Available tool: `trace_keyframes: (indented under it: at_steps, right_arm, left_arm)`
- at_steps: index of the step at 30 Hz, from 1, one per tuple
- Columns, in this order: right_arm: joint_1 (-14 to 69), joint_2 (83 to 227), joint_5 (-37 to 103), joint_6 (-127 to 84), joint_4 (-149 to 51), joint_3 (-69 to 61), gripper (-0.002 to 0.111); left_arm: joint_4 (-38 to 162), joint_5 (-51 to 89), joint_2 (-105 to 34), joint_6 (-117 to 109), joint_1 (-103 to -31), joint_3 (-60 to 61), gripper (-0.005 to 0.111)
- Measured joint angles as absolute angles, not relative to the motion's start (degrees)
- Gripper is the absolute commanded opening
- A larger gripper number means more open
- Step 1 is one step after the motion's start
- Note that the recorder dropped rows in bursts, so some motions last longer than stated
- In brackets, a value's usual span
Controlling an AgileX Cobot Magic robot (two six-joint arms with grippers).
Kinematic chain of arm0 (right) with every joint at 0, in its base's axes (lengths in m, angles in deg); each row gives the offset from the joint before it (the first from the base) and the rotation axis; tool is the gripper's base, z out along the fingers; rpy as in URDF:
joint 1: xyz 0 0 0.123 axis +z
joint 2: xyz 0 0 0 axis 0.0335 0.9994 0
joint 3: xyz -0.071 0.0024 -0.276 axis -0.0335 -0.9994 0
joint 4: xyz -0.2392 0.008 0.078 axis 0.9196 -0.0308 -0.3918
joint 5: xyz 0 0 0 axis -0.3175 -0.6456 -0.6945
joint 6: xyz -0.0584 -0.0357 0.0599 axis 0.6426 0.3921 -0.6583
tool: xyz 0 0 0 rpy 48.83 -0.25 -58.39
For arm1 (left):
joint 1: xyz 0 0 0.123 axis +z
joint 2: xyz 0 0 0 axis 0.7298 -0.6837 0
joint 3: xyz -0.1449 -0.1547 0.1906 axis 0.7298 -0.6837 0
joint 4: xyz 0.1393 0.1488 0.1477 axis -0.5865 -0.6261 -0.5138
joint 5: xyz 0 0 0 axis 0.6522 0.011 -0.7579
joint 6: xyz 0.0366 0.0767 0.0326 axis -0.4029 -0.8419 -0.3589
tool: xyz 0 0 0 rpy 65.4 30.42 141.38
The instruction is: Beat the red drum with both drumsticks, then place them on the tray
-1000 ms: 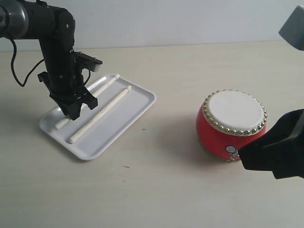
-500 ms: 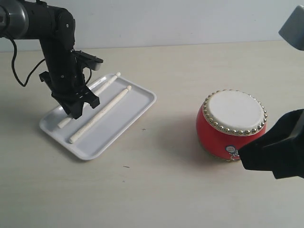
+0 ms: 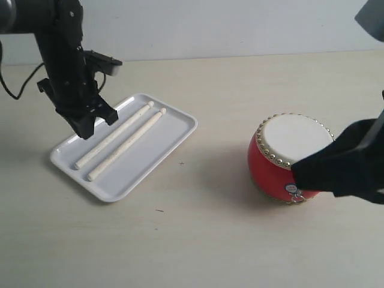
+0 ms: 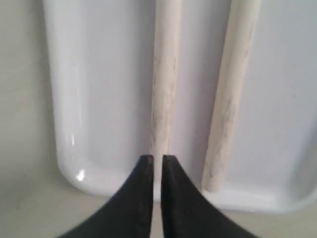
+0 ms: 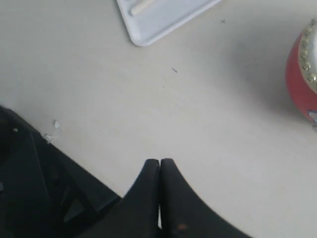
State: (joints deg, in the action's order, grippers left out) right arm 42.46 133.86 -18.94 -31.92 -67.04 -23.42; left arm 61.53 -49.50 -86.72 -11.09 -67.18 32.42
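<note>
red drum (image 3: pixel 282 150), side sticker (image 3: pixel 293 190) unreadable, both drumsticks (image 3: pixel 126 144) lying on tray (image 3: pixel 153 153)

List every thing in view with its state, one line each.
drumsticks, lying side by side in the tray, not held
tray, flat on the table, holding both
drum, upright on the table
left gripper, shut, empty, above the tray's end
right gripper, shut, empty, above the table
</note>
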Motion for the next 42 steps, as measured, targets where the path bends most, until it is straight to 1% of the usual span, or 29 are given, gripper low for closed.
trace_keyframes:
  at_steps: [3,6,11,13,17,20,25,30,34,42]
  right_arm:
    - [42.5,133.9,-15.1,-31.8,-65.6,-23.4,0.000]
    - [42.5,132.8,-10.9,-31.7,-63.4,-23.4,0.000]
    - [42.5,125.9,-6.4,-31.5,-54.7,-23.9,0.000]
    - [42.5,123.2,-5.7,-31.5,-50.5,-25.5,0.000]
    - [42.5,118.3,-3.8,-32.6,-46.8,-31.4,0.000]
    - [42.5,116.8,-4.5,-32.8,-46.5,-33.9,0.000]
    - [42.5,116.0,-4.8,-32.9,-48.0,-34.2,0.000]
    - [42.5,115.8,-4.9,-32.9,-48.4,-34.2,0.000]
    - [42.5,115.8,-4.9,-32.9,-48.6,-34.2,0.000]
    - [42.5,115.8,-5.0,-33.0,-48.6,-34.3,0.000]
  left_arm:
    - [68.1,-47.4,-79.2,-12.0,-65.1,27.8,0.000]
    - [76.0,-40.5,-68.6,-15.4,-63.0,18.9,0.000]
    - [82.0,-23.7,-41.5,-20.7,-61.9,-2.7,0.000]
    - [85.1,-19.9,-31.3,-22.9,-61.8,-10.3,0.000]
    - [90.4,-16.2,-10.9,-26.9,-61.8,-23.7,0.000]
    - [91.7,-16.4,3.9,-27.4,-61.8,-30.0,0.000]
    - [92.2,-19.9,20.7,-27.6,-61.8,-33.2,0.000]
    - [92.2,-20.7,31.3,-27.6,-61.8,-33.4,0.000]
    - [92.2,-21.1,33.9,-27.6,-61.8,-33.4,0.000]
    - [90.7,-21.7,33.9,-28.2,-61.8,-33.4,0.000]
